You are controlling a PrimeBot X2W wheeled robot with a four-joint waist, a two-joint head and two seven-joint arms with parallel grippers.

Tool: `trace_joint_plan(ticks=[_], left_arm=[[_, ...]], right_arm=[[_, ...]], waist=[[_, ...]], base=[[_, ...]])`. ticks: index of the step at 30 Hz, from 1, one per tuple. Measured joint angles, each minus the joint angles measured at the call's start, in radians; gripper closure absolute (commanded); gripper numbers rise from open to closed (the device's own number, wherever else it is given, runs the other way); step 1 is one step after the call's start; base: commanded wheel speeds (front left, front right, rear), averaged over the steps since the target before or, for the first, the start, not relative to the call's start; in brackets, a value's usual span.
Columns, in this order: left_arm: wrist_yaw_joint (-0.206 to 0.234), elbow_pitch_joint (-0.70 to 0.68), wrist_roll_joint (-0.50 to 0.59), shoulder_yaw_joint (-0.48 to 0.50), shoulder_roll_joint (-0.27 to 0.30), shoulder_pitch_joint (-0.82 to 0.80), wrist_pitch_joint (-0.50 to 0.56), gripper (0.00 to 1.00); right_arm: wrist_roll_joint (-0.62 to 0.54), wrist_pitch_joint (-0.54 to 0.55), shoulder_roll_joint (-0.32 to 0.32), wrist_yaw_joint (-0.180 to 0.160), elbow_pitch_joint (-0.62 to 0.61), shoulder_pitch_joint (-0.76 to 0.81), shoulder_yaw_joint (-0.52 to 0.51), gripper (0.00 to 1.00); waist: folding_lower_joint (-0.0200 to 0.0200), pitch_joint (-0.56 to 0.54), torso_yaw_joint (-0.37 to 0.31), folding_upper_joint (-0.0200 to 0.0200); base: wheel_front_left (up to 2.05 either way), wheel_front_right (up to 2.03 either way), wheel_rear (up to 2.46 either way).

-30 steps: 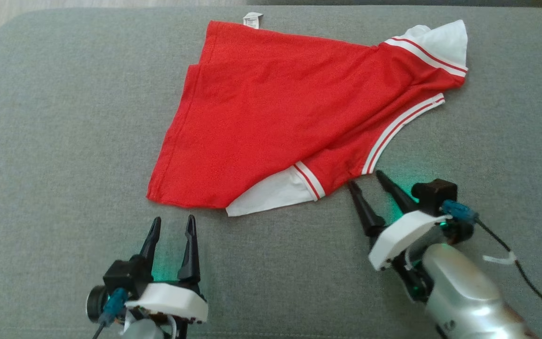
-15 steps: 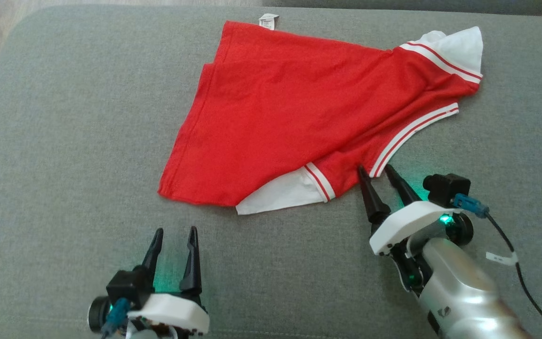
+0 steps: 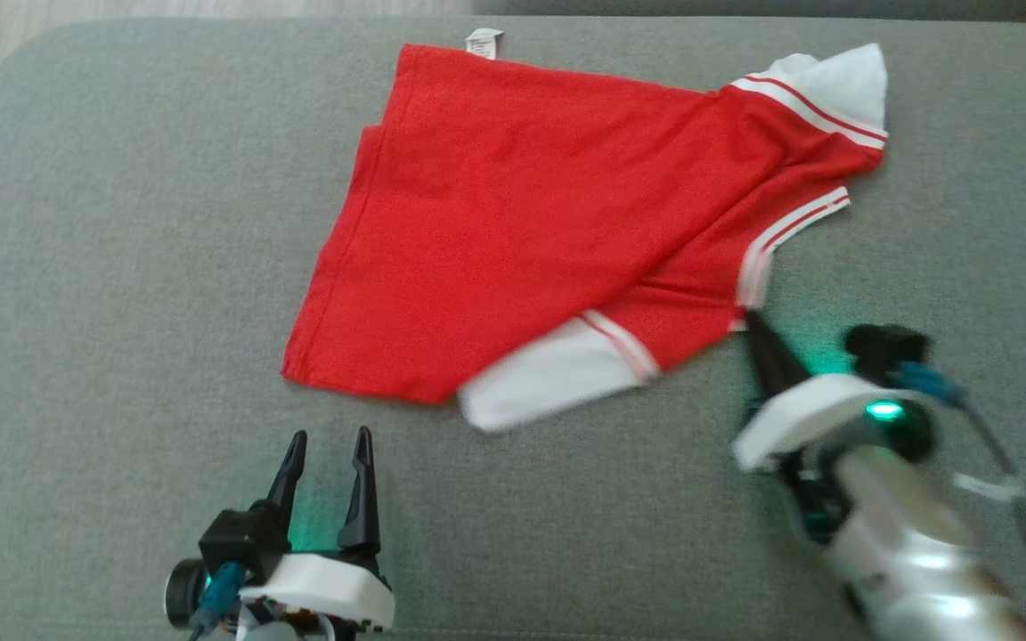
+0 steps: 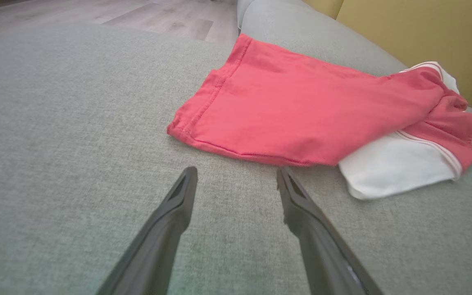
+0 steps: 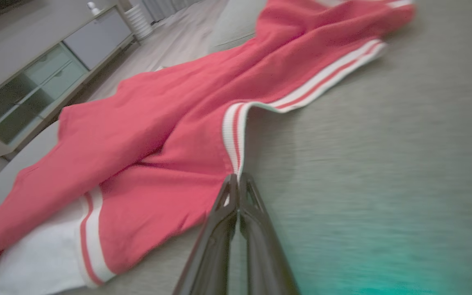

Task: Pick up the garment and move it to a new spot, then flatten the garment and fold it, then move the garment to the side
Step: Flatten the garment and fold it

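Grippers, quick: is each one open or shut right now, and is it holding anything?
Left gripper: open, empty, just short of the garment.
Right gripper: shut on the garment's striped edge.

You've got a matt red cloth garment (image 3: 513, 223) on a coarse grey woven cushion (image 3: 121, 267); left gripper (image 3: 328, 436) fingers (image 3: 360, 485) look matt black plastic, housing smooth white.

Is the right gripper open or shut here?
Shut on the red shirt: in the right wrist view the right gripper's jaws meet on its striped trim.
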Motion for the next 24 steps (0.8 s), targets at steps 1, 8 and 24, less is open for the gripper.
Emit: trace_joint_plan(ticks=[1,8,24], left_arm=[[0.000,0.000,0.000,0.000,0.000,0.000,0.000,0.00],[0.000,-0.005,0.000,0.012,0.000,0.000,0.000,0.00],[0.010,0.005,0.048,0.036,0.000,-0.002,0.000,0.00]], right_arm=[[0.000,0.000,0.000,0.000,0.000,0.000,0.000,1.00],[-0.075,0.002,-0.151,0.000,-0.010,0.026,-0.126,1.00],[-0.481,0.003,-0.039,0.000,-0.337,0.055,-0.436,0.00]], waist=[[0.0000,0.000,0.000,0.0000],[0.0000,-0.014,-0.029,0.0000],[-0.0001,-0.066,-0.080,0.0000]], base=[[0.00,0.00,0.00],[0.00,0.00,0.00],[0.00,0.00,0.00]])
